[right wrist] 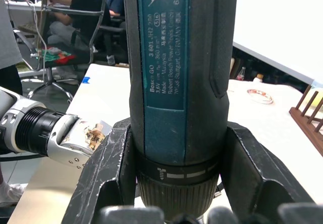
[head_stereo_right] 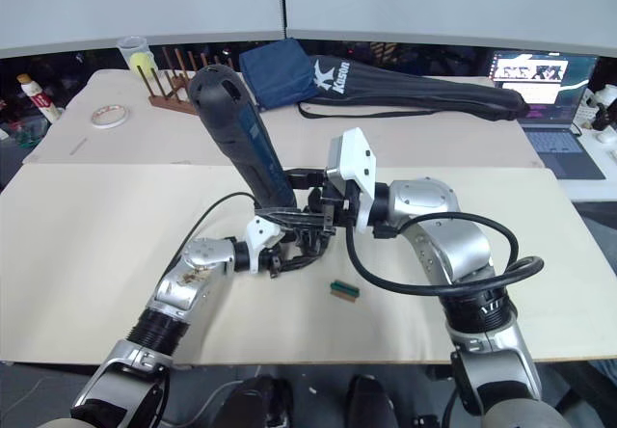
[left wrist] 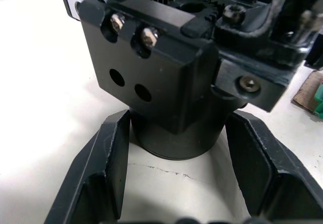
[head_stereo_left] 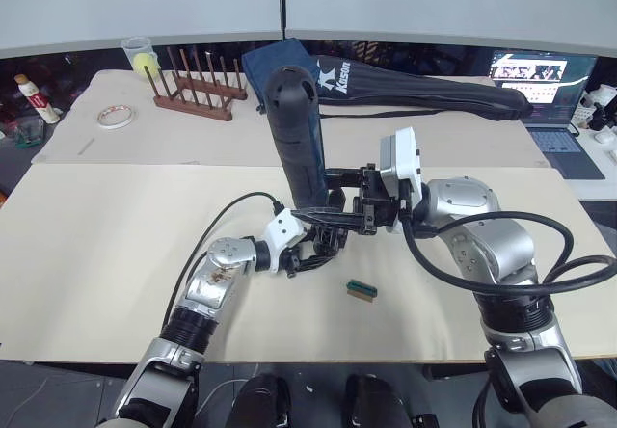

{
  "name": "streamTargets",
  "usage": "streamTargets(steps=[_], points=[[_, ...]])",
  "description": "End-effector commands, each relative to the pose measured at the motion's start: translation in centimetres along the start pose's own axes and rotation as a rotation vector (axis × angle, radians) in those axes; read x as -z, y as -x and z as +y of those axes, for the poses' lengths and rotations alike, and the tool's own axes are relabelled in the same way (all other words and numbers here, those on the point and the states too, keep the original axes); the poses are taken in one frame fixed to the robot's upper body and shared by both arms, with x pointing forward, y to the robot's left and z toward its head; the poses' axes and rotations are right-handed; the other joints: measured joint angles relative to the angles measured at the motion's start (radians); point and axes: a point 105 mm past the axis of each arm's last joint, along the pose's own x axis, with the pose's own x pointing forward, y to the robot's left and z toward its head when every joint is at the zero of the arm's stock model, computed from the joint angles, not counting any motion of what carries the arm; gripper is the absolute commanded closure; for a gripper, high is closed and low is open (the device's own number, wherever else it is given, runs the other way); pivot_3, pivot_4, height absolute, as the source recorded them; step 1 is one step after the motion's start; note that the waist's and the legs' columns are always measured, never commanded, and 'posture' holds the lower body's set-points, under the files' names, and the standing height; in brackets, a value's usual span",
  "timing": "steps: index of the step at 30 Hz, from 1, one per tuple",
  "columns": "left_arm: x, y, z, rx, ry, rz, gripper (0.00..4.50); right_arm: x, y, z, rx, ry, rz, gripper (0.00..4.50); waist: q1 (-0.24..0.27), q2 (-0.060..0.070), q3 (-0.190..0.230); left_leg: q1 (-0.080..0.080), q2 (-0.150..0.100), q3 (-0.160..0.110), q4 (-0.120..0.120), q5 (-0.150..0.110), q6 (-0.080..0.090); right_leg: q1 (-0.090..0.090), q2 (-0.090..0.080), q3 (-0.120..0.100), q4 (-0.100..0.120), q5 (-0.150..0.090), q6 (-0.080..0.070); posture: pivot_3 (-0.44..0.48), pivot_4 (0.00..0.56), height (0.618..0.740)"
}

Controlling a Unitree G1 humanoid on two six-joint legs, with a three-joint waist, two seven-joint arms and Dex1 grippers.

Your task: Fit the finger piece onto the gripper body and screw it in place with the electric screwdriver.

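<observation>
My right gripper (right wrist: 176,183) holds the electric screwdriver (head_stereo_left: 297,139) tight between its two fingers (right wrist: 108,173), near the tool's lower collar. In the left eye view the screwdriver stands almost upright in the center of the frame, its thick end leaning a little to the upper left and its tip pointing down to the gripper body (head_stereo_left: 323,240), just below the center. I cannot see the bit itself, because it is hidden behind my fingers and the black parts.

My left gripper (left wrist: 176,183) comes from the lower left and has its fingers (left wrist: 101,173) closed around the round base of the gripper body. In the left wrist view both fingers stand against this base, so I am clamping it. The body's block shows two screws (left wrist: 132,30) and two empty holes under them.

The finger piece I cannot tell apart from the other black parts.

A small green-and-brown piece (head_stereo_left: 362,290) lies on the cream table (head_stereo_left: 96,254), a little right of center and near my grippers. A long black bag (head_stereo_left: 424,89) lies along the upper part of the frame.
</observation>
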Motion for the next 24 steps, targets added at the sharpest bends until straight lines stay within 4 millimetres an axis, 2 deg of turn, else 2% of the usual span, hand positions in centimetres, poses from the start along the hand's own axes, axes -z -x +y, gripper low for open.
streamTargets(steps=[1,16,24], points=[[-2.3,-0.2,0.2,0.007,-0.057,-0.065,2.18,1.0,0.4,-0.1,0.013,-0.051,0.035,2.59,0.000,0.000,0.000,0.000,0.000,0.000,0.000,0.000,0.000,0.000,0.000,0.000,0.000,0.000,0.000,0.000,0.150,0.740],[-2.4,-0.2,0.3,0.008,-0.062,-0.066,2.18,4.1,0.5,-0.1,0.012,-0.170,0.128,2.59,0.004,0.001,0.000,0.001,0.000,-0.001,0.000,0.000,0.000,0.001,0.000,0.000,0.000,0.000,0.000,0.000,0.150,0.740],[-2.3,-0.2,0.4,0.004,-0.063,-0.066,2.18,4.9,0.8,-0.1,-0.002,-0.095,0.147,2.59,0.006,0.001,0.000,0.010,0.000,-0.001,-0.002,-0.001,0.000,0.010,0.000,-0.001,-0.003,0.000,0.000,0.000,0.150,0.740]])
